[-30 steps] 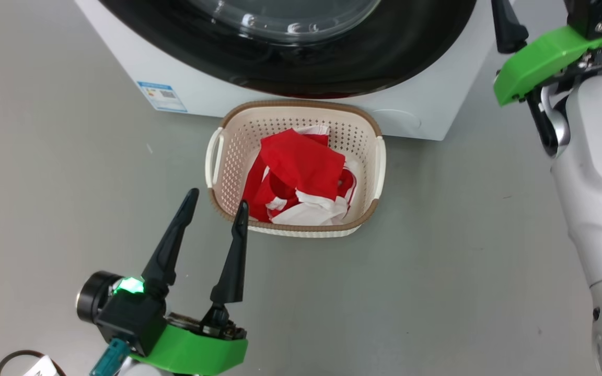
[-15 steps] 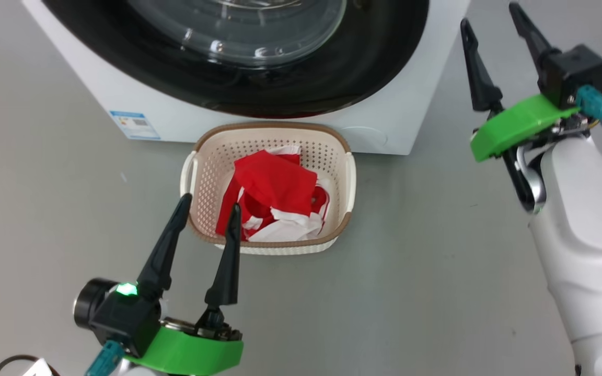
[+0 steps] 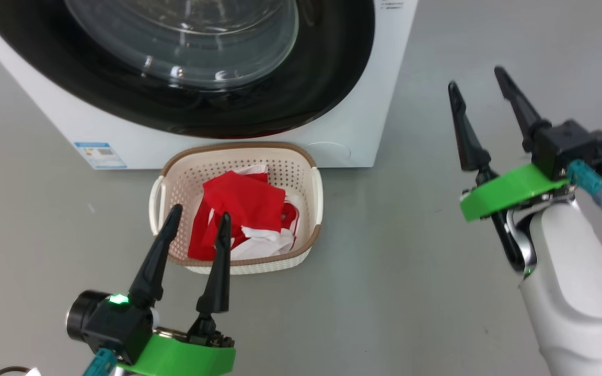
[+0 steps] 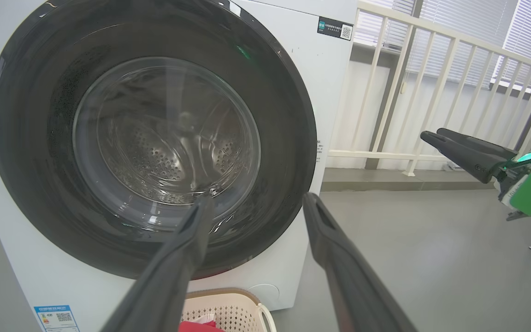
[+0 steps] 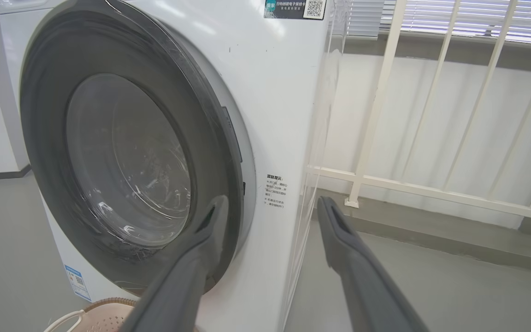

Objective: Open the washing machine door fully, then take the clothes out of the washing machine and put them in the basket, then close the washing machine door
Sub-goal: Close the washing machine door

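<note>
Door closed. Clothes in basket. Left gripper and right gripper spread wide, both empty.

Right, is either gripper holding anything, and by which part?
Nothing is held. Left gripper and right gripper both stand open and empty; the clothes lie in the basket.

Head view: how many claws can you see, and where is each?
2. The left claw is at lower left, open and empty, its tips overlapping the basket's near left corner. The right claw is at right, open and empty, over the floor beside the washer.
</note>
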### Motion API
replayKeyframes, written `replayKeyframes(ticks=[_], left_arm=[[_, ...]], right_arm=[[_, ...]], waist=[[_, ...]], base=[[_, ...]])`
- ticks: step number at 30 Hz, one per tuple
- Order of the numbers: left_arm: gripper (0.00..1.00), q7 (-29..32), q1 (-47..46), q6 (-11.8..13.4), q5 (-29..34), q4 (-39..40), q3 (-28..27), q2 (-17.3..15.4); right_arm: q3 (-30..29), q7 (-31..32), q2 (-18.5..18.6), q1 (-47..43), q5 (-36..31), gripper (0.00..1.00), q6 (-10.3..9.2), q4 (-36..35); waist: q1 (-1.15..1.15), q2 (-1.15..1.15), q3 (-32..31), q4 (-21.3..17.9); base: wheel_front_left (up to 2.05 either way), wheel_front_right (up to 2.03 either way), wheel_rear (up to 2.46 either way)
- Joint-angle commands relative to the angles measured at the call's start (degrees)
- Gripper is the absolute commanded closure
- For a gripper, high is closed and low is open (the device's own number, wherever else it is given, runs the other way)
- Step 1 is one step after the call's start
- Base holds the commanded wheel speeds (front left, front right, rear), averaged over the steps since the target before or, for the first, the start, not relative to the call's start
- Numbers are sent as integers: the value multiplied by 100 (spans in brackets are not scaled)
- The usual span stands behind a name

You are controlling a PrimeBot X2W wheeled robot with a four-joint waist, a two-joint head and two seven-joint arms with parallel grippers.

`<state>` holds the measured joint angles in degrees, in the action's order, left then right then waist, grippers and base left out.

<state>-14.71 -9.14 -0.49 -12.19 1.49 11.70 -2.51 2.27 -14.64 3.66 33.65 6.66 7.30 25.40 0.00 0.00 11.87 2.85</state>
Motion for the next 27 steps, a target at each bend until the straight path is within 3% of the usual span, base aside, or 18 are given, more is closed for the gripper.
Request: replayKeyframes(ticks=[1,27], left_arm=[[0,-29,1,15,2,148,-209,-37],[0,-29,275,0,30,8,-375,-37]], right_arm=[[55,-36,-63,-172,73,0,19,-264],[-203,-36,-78,-2104,216,0,19,-1637]], waist=[[0,0,-105,-137],[0,0,-652,-640]], base=[[0,0,0],[0,0,0]])
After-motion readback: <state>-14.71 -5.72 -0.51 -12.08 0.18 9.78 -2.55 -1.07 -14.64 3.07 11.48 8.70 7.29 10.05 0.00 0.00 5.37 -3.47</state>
